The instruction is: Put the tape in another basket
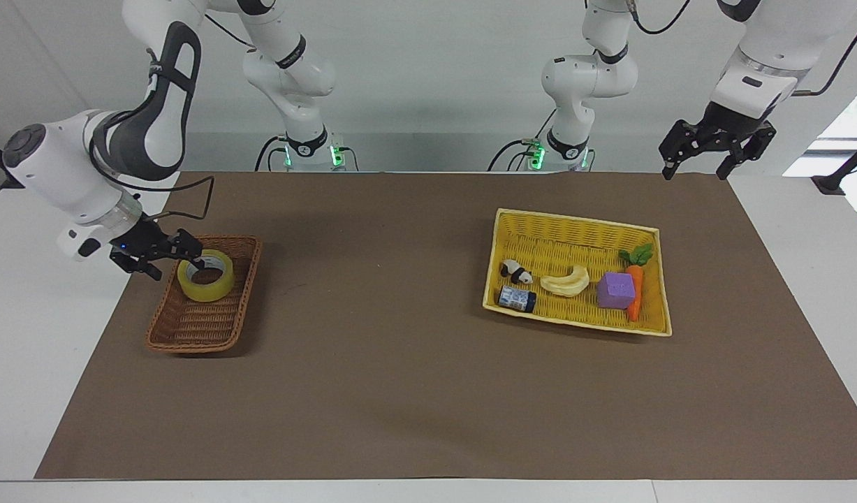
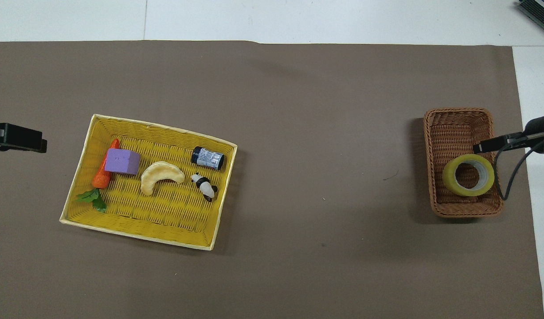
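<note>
The yellow tape [image 1: 204, 290] lies nearly flat in the brown wicker basket [image 1: 191, 345], in the end nearer to the robots. It also shows in the overhead view [image 2: 450, 179], inside the basket [image 2: 458, 112]. My right gripper [image 1: 170, 261] is open and empty. It hangs just over the basket's rim toward the right arm's end of the table, beside the tape. In the overhead view the right gripper [image 2: 483, 146] shows at the basket's edge. My left gripper [image 1: 700, 159] is open and waits high over the middle of the table's edge at the left arm's end.
A larger yellow basket [image 1: 575, 222] toward the left arm's end holds a banana [image 1: 566, 281], a purple cube [image 1: 615, 290], a carrot [image 1: 634, 293], a small panda figure [image 1: 516, 271] and a dark jar [image 1: 517, 300]. The left gripper [image 2: 15, 138] shows at the overhead view's edge.
</note>
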